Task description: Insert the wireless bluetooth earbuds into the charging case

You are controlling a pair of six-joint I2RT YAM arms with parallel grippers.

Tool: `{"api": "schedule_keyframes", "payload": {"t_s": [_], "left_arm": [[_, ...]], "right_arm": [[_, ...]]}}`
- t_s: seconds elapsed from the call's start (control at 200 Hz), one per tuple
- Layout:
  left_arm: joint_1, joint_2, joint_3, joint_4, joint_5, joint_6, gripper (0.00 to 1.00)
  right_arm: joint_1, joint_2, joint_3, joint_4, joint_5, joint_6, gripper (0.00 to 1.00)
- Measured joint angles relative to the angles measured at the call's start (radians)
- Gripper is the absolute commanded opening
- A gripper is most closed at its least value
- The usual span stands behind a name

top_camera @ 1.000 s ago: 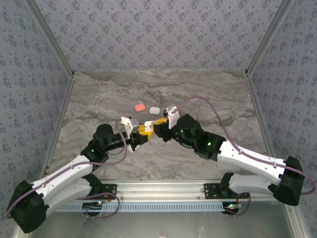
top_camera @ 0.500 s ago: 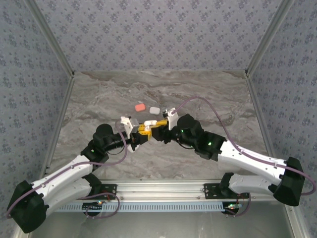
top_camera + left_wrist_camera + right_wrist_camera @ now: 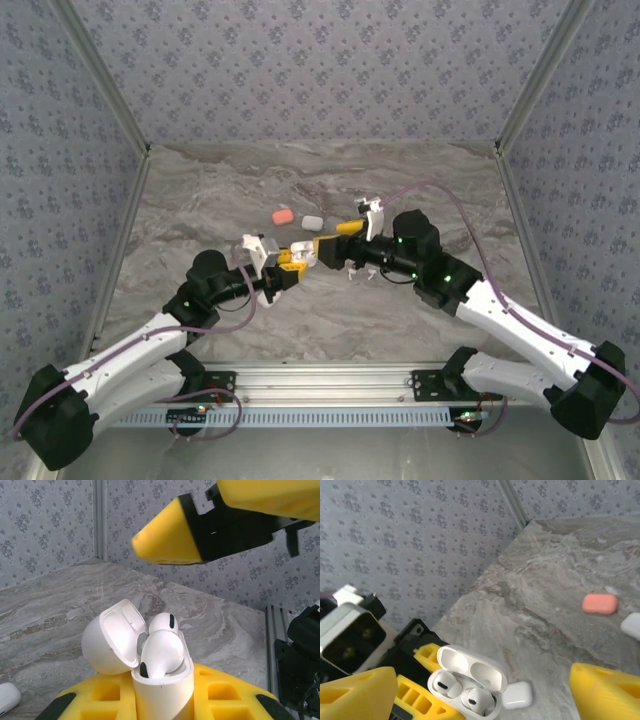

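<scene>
Clamping the open charging case (image 3: 162,690), earbuds (image 3: 160,652) seated inside, the left gripper (image 3: 292,260) faces the right gripper (image 3: 334,240), spread wide just beside the case.

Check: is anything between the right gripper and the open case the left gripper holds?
Nothing visible. The right gripper stands open, facing the case across an empty gap. The left gripper is shut on the case, lid up, with two earbuds inside.

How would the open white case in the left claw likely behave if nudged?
The case looks glossy and rounded, so it might twist between the yellow pads. The raised lid probably flaps on its hinge. The two seated earbuds could pop out if jolted.
</scene>
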Motion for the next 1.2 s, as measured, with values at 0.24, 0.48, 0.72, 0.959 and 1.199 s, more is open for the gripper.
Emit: {"api": "schedule_keyframes", "payload": {"t_s": [0.24,0.48,0.72,0.959,1.199], "left_arm": [[0.0,0.0,0.0,0.006,0.016,0.0,0.0],[0.0,-0.008,0.0,0.015,0.018,0.001,0.0],[-0.003,-0.016,0.0,0.02,0.019,0.001,0.0],[-0.008,-0.016,0.0,0.033,0.033,0.001,0.0],[-0.007,0.005,0.003,-0.021,-0.013,0.0,0.0]], "right_arm": [[0.008,0.109,0.004,0.036,-0.196,0.007,0.99],[0.022,0.127,0.026,0.037,-0.266,-0.002,0.88],[0.029,0.079,0.024,0.013,-0.261,-0.03,0.85],[0.045,0.041,0.008,-0.005,-0.225,-0.061,0.87],[0.049,-0.003,0.013,-0.171,-0.029,-0.113,1.0]]}}
